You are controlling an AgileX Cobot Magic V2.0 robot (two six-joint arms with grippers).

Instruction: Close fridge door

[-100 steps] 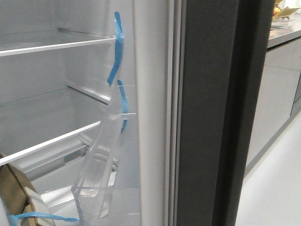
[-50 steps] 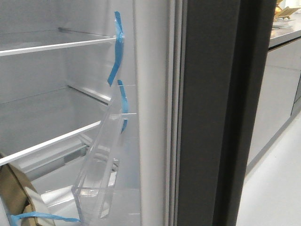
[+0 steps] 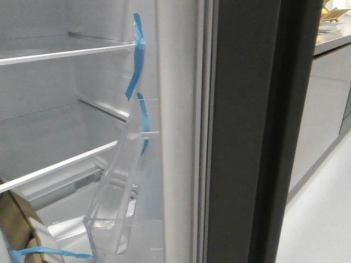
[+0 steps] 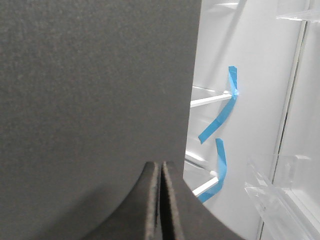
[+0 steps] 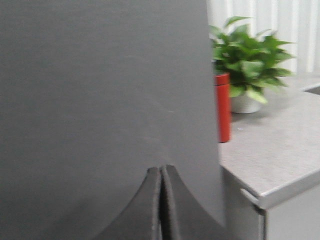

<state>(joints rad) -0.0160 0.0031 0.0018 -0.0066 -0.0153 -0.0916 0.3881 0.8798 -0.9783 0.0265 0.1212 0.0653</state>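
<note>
1. You are working with both grippers pressed fully together: the left gripper (image 4: pixel 160 200) is showing its two dark fingers meeting in a thin seam with nothing between them, and the right gripper (image 5: pixel 161 202) is looking just the same.
2. I judge the fingers are being kept shut so each arm acts as a blunt pusher against a flat face; there is no handle in view to pinch.
3. Both grippers are sitting close in front of a matte dark-grey panel that fills most of each wrist view; whether the tips are touching it, I cannot tell.
4. The fridge door (image 3: pixel 247 131) is standing open, edge-on to the front camera, a tall dark-grey slab running from top to bottom of that view.
5. Its white inner lining (image 3: pixel 175 109) is carrying a clear plastic bin (image 3: pixel 112 197), with the blue-taped fridge shelves (image 3: pixel 60 53) showing to the left.
6. Beyond the right gripper, a red cup (image 5: pixel 223 107) and a potted plant (image 5: pixel 247 60) are resting on a grey counter (image 5: pixel 275 150).
</note>
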